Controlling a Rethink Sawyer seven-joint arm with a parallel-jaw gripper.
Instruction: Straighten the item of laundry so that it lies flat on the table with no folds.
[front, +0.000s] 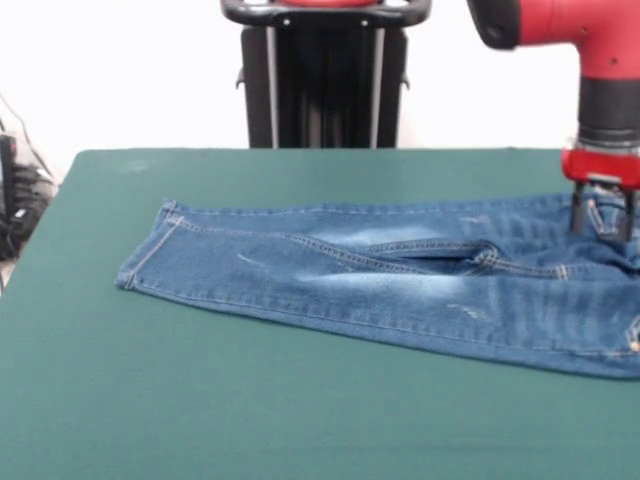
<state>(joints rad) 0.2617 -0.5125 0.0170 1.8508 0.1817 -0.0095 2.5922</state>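
Note:
The item of laundry, a small pair of blue denim jeans (400, 275) with faded patches and tan stitching, lies stretched across the dark green table (200, 400) in the front view. Its leg hems point left and its waist end runs out of the picture on the right. One leg lies over the other along a diagonal seam. My gripper (602, 225) comes down at the far right, fingertips just above the denim near the upper edge. The two dark fingers (578, 212) stand apart with a strip of denim seen between them.
Cables and dark equipment (15, 200) sit off the table's left edge. Bare green tabletop spreads in front of the jeans and to their left.

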